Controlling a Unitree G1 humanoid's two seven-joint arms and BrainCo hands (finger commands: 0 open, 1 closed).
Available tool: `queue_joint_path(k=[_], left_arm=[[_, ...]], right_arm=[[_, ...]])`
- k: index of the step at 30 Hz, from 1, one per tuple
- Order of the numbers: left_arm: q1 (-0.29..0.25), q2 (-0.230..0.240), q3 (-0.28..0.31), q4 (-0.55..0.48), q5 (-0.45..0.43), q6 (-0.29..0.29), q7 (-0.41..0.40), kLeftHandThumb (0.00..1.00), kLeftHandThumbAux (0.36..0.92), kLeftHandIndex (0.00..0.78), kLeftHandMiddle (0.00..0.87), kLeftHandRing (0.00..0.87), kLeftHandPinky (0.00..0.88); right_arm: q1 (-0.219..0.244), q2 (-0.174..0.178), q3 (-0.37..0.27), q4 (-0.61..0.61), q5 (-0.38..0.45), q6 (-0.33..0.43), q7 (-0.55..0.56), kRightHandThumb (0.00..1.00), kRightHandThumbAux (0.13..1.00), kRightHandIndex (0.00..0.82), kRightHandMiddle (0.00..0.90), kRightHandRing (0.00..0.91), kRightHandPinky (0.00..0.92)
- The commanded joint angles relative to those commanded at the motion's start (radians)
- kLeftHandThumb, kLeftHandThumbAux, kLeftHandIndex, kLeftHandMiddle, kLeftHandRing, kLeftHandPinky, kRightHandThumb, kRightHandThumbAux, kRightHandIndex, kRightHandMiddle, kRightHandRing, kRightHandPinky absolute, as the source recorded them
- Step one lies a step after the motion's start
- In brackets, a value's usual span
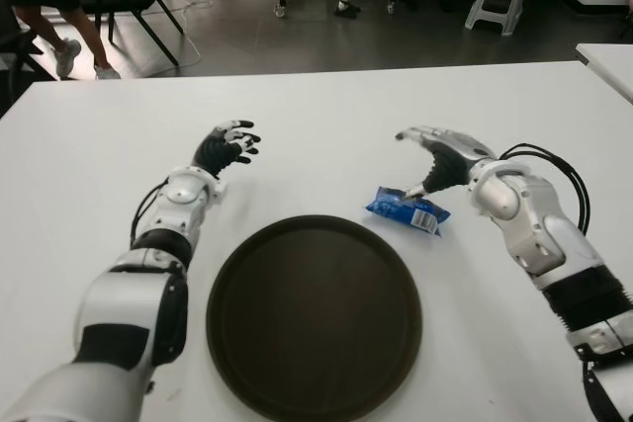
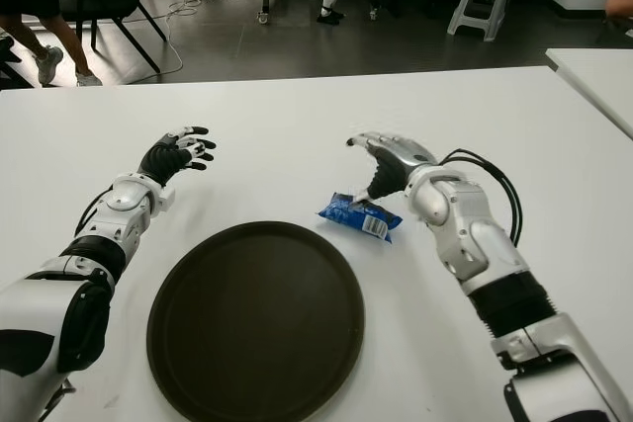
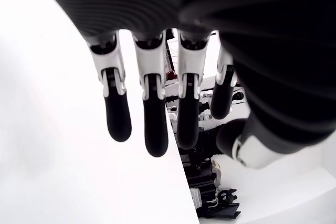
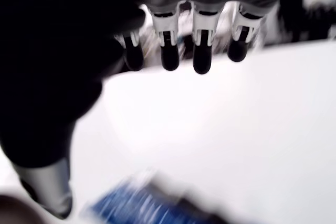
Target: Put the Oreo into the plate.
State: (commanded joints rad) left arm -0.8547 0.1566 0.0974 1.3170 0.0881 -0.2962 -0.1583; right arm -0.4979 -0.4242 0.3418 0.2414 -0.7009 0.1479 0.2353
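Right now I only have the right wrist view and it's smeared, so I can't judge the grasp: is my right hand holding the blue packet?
Observer: No. The right hand is open above the Oreo packet, only the thumb tip near its top edge.
Operator: Where is the plate from there?
Observer: The dark round plate lies on the white table nearer the robot; the packet sits just off its far right rim.
Operator: Is the left hand in the way?
Observer: No. The left hand shows open beyond the plate's left side, holding nothing.
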Motion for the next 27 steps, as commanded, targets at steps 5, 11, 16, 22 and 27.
queue_joint_path(k=[5, 11, 16, 22, 27], left_arm=[[0.0, 0.001, -0.002, -0.001, 0.003, 0.002, 0.006, 0.061, 0.653, 0.236, 0.353, 0.371, 0.382], [-0.001, 0.001, -0.004, -0.001, 0.004, 0.004, 0.003, 0.04, 0.646, 0.233, 0.346, 0.359, 0.368], [0.0, 0.001, -0.005, -0.001, 0.006, 0.002, 0.007, 0.049, 0.649, 0.227, 0.347, 0.362, 0.377], [0.0, -0.001, -0.006, -0.001, 0.006, 0.001, 0.009, 0.049, 0.651, 0.23, 0.341, 0.357, 0.367], [-0.001, -0.003, -0.006, 0.0, 0.005, 0.005, 0.009, 0.038, 0.652, 0.233, 0.341, 0.352, 0.362]], right_arm=[[0.029, 0.036, 0.001, -0.003, -0.016, 0.042, -0.077, 0.0, 0.737, 0.061, 0.075, 0.067, 0.058], [0.029, 0.047, 0.009, 0.033, -0.013, 0.038, -0.121, 0.0, 0.744, 0.059, 0.065, 0.06, 0.06], [0.032, 0.048, 0.017, 0.063, -0.007, 0.012, -0.153, 0.0, 0.748, 0.07, 0.065, 0.067, 0.067], [0.034, 0.053, 0.024, 0.119, -0.001, -0.024, -0.192, 0.0, 0.744, 0.064, 0.064, 0.067, 0.071], [0.032, 0.058, 0.023, 0.161, 0.006, -0.052, -0.223, 0.0, 0.744, 0.066, 0.07, 0.076, 0.082]])
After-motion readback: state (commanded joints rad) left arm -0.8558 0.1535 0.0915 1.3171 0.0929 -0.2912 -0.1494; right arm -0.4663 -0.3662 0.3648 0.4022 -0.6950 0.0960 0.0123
